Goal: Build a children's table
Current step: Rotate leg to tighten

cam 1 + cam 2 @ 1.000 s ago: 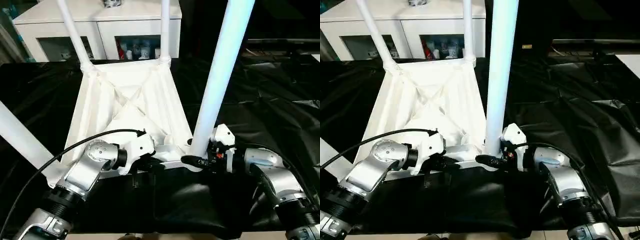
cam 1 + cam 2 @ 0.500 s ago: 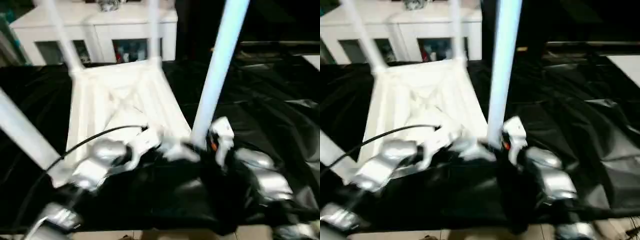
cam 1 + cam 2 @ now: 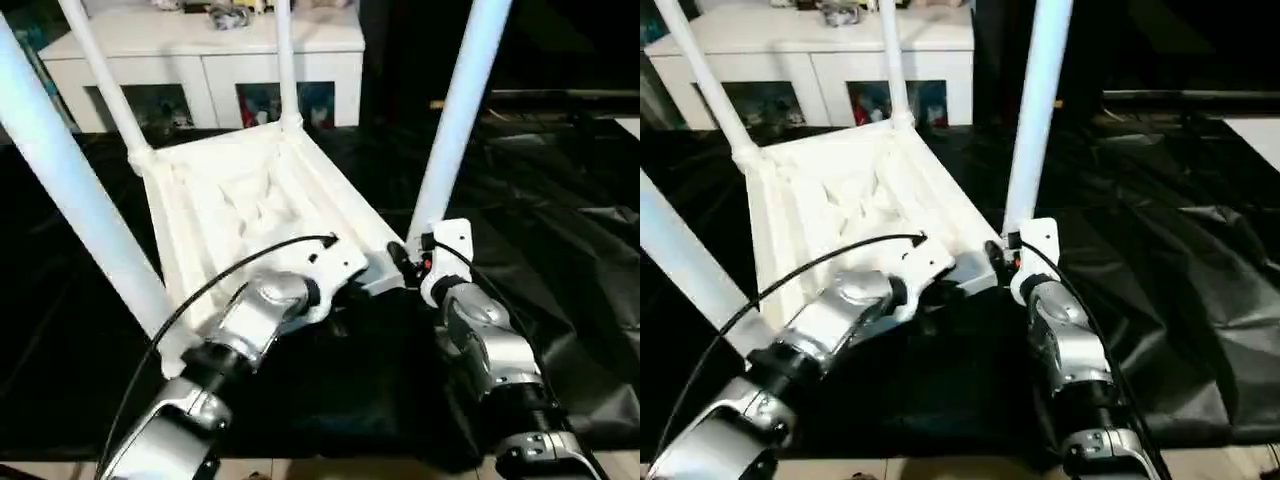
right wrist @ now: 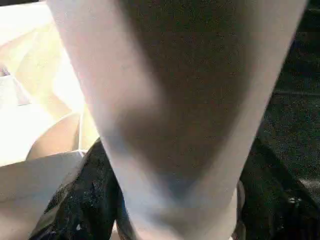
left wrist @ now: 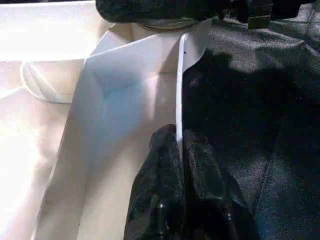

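Black sheeting [image 3: 560, 250] covers the work surface, wrinkled and glossy, and a white cabinet [image 3: 210, 60] with glass-fronted compartments stands at the far edge behind it.

On the sheeting lies the table top [image 3: 245, 205], upside down, its ribbed underside facing up. Four legs stand up from its corner sockets: two far legs [image 3: 285, 60] near the cabinet, a near left leg [image 3: 80, 190] rising steeply past the left arm, and a near right leg [image 3: 460, 110] just beyond the right gripper.

The left gripper [image 5: 180, 165] is closed tight on the thin near rim of the table top [image 5: 180, 90]; the wrist view shows the two black fingers [image 5: 160, 195] pressed together with the white edge sandwiched between them, the ribbed inside of the top to one side of the fingers and the black sheeting to the other. Just past the fingertips along that rim sits the corner socket holding the near right leg.

The right gripper [image 3: 400, 262] is at the base of the near right leg. In its wrist view the leg [image 4: 175, 100] rises straight up between the fingers [image 4: 85, 200], a dark finger showing on each side of it and touching it, so the gripper is clamped around the leg just above the socket. The table top's bright inside [image 4: 35, 90] lies beyond the finger on one side, black sheeting beyond the other.
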Robot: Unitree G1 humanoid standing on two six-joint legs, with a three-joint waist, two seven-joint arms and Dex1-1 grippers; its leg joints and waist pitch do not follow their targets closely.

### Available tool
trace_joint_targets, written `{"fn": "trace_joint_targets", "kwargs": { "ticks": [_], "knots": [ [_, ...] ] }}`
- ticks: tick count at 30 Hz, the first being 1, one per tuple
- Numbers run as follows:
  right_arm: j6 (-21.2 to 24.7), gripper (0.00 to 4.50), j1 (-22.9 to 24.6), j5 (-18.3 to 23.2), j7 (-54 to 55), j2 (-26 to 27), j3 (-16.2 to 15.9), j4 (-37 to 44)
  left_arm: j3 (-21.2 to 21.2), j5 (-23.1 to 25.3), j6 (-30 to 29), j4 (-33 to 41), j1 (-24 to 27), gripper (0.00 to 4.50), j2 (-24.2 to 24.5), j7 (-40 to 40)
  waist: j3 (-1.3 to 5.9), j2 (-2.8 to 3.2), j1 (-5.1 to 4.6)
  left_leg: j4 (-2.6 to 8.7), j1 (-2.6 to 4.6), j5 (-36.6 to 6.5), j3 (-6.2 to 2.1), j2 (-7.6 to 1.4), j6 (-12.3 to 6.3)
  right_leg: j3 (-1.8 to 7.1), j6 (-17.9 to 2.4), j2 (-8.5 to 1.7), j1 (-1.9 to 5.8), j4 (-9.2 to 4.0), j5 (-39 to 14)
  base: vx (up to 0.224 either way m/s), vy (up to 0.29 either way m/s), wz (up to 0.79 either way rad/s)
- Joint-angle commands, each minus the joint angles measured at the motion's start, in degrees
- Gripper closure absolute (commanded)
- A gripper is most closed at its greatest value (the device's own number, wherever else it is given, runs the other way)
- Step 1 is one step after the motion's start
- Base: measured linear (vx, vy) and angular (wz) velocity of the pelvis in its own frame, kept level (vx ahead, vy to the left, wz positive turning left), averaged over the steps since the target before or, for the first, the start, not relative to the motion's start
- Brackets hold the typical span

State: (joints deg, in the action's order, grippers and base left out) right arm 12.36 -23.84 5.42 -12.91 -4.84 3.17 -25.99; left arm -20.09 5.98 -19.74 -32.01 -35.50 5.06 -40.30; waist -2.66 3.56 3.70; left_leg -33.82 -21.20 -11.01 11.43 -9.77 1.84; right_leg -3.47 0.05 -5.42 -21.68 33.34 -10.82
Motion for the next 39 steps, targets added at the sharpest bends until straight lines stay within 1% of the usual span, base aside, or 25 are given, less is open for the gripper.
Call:
{"fn": "trace_joint_targets", "kwargs": {
  "ticks": [1,2,4,5,6,7,8,9,10,11,12,15,17,18,20,21,23,24,25,28,30,34,35,37,39],
  "knots": [
    [0.0,1.49,2.0,2.7,-6.6,2.3,-4.0,1.7,1.8,1.3,0.7,-3.3,-0.4,4.50,0.4,6.6,2.48,-1.25,-0.19,5.14,1.08,-17.5,-1.95,-3.13,-0.98,2.39,-8.3,-3.64,0.73,-5.04,-22.1,0.000,0.000,0.00],
    [-1.5,1.14,2.1,3.6,-12.4,-0.5,-5.2,3.4,1.5,0.8,1.6,-1.9,0.2,4.50,1.8,3.4,2.53,-1.28,0.08,5.02,1.08,-17.1,-1.87,-3.11,-1.57,2.36,-8.3,-3.74,0.88,-5.19,-22.6,0.000,0.000,0.00],
    [-1.5,1.11,2.2,4.5,-16.8,-2.7,-5.9,4.3,1.6,-0.3,1.5,-0.6,1.0,4.50,2.5,0.7,2.63,-1.37,0.25,4.93,0.74,-15.5,-1.85,-3.19,-2.19,2.42,-8.4,-3.81,1.13,-4.96,-21.2,0.000,0.000,0.00],
    [-1.0,0.92,2.3,5.0,-19.1,-3.8,-6.1,4.9,1.8,-1.0,1.3,0.2,1.5,4.50,2.9,-0.8,2.62,-1.36,0.07,5.02,0.11,-13.2,-1.95,-3.19,-3.08,2.17,-9.0,-3.70,1.50,-4.55,-19.0,0.000,0.000,0.00],
    [-1.0,0.92,2.3,5.0,-19.1,-3.8,-6.1,4.9,1.8,-1.0,1.3,0.2,1.5,4.50,2.9,-0.8,2.68,-1.45,-0.16,4.95,-0.07,-12.8,-1.96,-3.12,-3.27,2.09,-9.2,-3.73,1.70,-4.49,-18.6,0.000,0.000,0.00],
    [-0.4,0.79,2.7,5.4,-26.1,-8.0,-7.9,6.5,1.0,-1.9,3.2,2.3,3.1,4.50,4.9,-5.6,2.65,-1.35,-0.24,4.94,-0.31,-12.3,-2.07,-3.11,-3.42,2.03,-9.2,-3.77,1.90,-4.38,-18.3,0.000,0.000,0.00],
    [-0.6,0.79,3.1,5.2,-29.4,-10.2,-8.9,7.3,0.7,-2.0,2.9,3.1,3.8,4.50,5.9,-7.2,2.83,-1.43,-0.26,4.76,-0.27,-11.6,-2.11,-3.22,-4.03,1.91,-9.6,-3.71,1.99,-4.31,-17.3,0.000,0.000,0.00],
    [-1.2,0.79,3.3,5.0,-31.6,-12.0,-9.4,7.6,0.4,-2.3,4.0,3.8,4.4,4.50,6.9,-9.0,2.77,-1.37,-0.23,4.58,0.11,-11.4,-1.85,-3.34,-4.63,2.11,-10.3,-3.65,1.56,-4.31,-16.2,0.000,0.000,0.00],
    [-1.4,0.79,3.3,4.9,-32.4,-12.6,-9.5,7.7,0.2,-2.4,4.6,4.0,4.6,4.50,7.3,-9.7,2.83,-1.38,-0.29,4.52,0.06,-10.9,-1.87,-3.28,-4.87,2.10,-10.8,-3.68,1.67,-4.19,-15.6,0.000,0.000,0.00],
    [-1.8,0.79,3.6,5.0,-36.5,-15.3,-9.8,8.4,-0.4,-2.9,5.9,5.2,5.6,4.50,9.3,-12.7,2.89,-1.06,-0.26,4.38,0.07,-9.7,-1.75,-3.24,-5.41,2.07,-11.7,-3.65,1.63,-4.03,-14.2,0.000,0.000,0.00],
    [-1.8,0.79,3.7,5.0,-36.7,-15.4,-9.8,8.5,-0.4,-2.9,6.0,5.3,5.7,4.50,9.4,-12.8,2.92,-1.21,-0.35,4.33,-0.03,-9.2,-1.74,-3.24,-5.69,2.04,-12.0,-3.56,1.74,-3.94,-13.4,0.000,0.000,0.00],
    [-2.3,0.79,4.1,5.6,-41.4,-18.3,-10.4,9.5,-1.1,-4.7,7.6,8.3,7.5,4.50,12.7,-18.7,2.91,-1.04,-0.26,4.33,0.02,-8.0,-1.72,-3.48,-6.33,1.96,-13.5,-3.42,1.72,-3.44,-10.4,0.000,0.000,0.00],
    [-2.5,0.79,4.3,5.9,-43.5,-18.9,-10.6,9.8,-1.2,-5.7,7.7,9.8,8.3,4.50,14.5,-21.0,2.96,-0.85,-0.22,4.33,0.29,-8.4,-1.65,-3.68,-6.40,1.98,-14.3,-3.31,1.52,-3.26,-9.5,0.000,0.000,0.00],
    [-2.6,0.79,4.5,6.1,-44.6,-19.1,-10.8,9.9,-1.2,-6.1,7.8,10.5,8.6,4.50,15.7,-22.4,2.98,-1.01,-0.16,4.33,0.23,-8.2,-1.60,-3.70,-6.35,1.98,-14.7,-3.26,1.58,-3.07,-8.7,0.000,0.000,0.00],
    [-2.3,0.79,4.6,6.8,-45.5,-19.6,-11.3,10.3,-1.0,-6.2,8.2,11.3,9.0,4.50,16.3,-23.5,3.02,-0.71,-0.01,4.35,0.49,-8.4,-1.62,-3.85,-6.06,1.99,-15.2,-3.24,1.42,-2.90,-7.8,0.000,0.000,0.00],
    [-2.2,0.79,4.7,6.9,-46.0,-19.7,-11.7,10.5,-0.7,-6.3,8.0,11.6,9.2,4.50,16.7,-23.9,3.13,-0.97,0.06,4.27,0.64,-8.0,-1.51,-3.90,-5.99,2.04,-15.5,-3.14,1.38,-2.72,-6.3,0.000,0.000,0.00],
    [-2.2,0.79,4.8,6.7,-47.3,-19.9,-12.5,10.6,-0.3,-6.5,7.8,12.1,9.4,4.50,17.4,-24.6,3.23,-0.97,0.12,4.09,0.44,-6.1,-1.53,-3.86,-6.32,2.03,-16.1,-3.20,1.50,-2.20,-3.2,0.000,0.000,0.00],
    [-2.5,0.79,4.8,6.4,-47.9,-20.0,-13.0,10.5,-0.1,-6.5,7.8,12.1,9.5,4.50,17.7,-24.7,3.24,-1.19,0.11,4.03,0.43,-5.9,-1.46,-3.82,-6.51,2.05,-16.2,-3.21,1.49,-2.18,-2.7,0.000,0.000,0.00],
    [-2.5,0.79,4.8,6.4,-47.9,-20.0,-13.0,10.5,-0.1,-6.5,7.8,12.1,9.5,4.50,17.7,-24.7,3.28,-1.12,0.16,3.97,0.37,-5.7,-1.48,-3.80,-6.62,2.05,-16.4,-3.30,1.55,-2.08,-2.3,0.000,0.000,0.00],
    [-3.1,0.79,4.8,5.4,-49.7,-20.4,-14.3,9.9,0.2,-6.5,7.9,12.2,9.6,4.50,18.2,-24.6,3.22,-1.61,0.21,3.75,0.12,-5.7,-1.34,-3.63,-6.96,2.16,-16.2,-3.47,1.59,-2.16,-3.0,0.000,0.000,0.00],
    [-3.3,0.79,4.6,5.2,-50.2,-20.7,-14.4,9.7,0.2,-6.8,7.8,12.3,9.7,4.50,18.5,-24.6,3.11,-1.54,0.26,3.75,0.09,-6.1,-1.36,-3.63,-6.80,2.20,-16.0,-3.53,1.52,-2.24,-4.2,0.000,0.000,0.00],
    [-3.5,0.79,4.4,5.1,-50.5,-20.9,-14.3,9.2,0.2,-6.9,7.8,12.5,9.8,4.50,18.7,-24.8,2.98,-1.70,0.26,3.80,0.08,-7.3,-1.39,-3.66,-6.08,2.27,-15.6,-3.52,1.47,-2.31,-6.3,0.000,0.000,0.00],
    [-3.6,1.03,4.2,5.0,-50.4,-21.1,-14.2,8.7,0.3,-6.9,7.7,12.6,9.9,4.50,18.7,-25.0,2.97,-1.63,0.26,3.81,0.16,-7.3,-1.41,-3.69,-5.94,2.27,-15.5,-3.45,1.39,-2.34,-6.6,0.000,0.000,0.00],
    [-3.5,1.12,4.1,5.0,-50.4,-21.1,-14.2,8.5,0.3,-6.9,7.7,12.7,9.9,4.50,18.8,-25.0,3.02,-1.68,0.23,3.75,0.17,-7.0,-1.40,-3.66,-5.94,2.28,-15.6,-3.42,1.41,-2.26,-6.0,0.000,0.000,0.00],
    [-3.5,1.35,4.1,5.1,-50.4,-21.1,-14.2,8.3,0.3,-6.9,7.6,12.7,10.0,4.50,18.8,-25.0,3.06,-1.61,0.25,3.71,0.19,-6.5,-1.40,-3.67,-6.15,2.25,-15.8,-3.37,1.40,-2.15,-5.2,0.000,0.000,0.00]
  ]
}}
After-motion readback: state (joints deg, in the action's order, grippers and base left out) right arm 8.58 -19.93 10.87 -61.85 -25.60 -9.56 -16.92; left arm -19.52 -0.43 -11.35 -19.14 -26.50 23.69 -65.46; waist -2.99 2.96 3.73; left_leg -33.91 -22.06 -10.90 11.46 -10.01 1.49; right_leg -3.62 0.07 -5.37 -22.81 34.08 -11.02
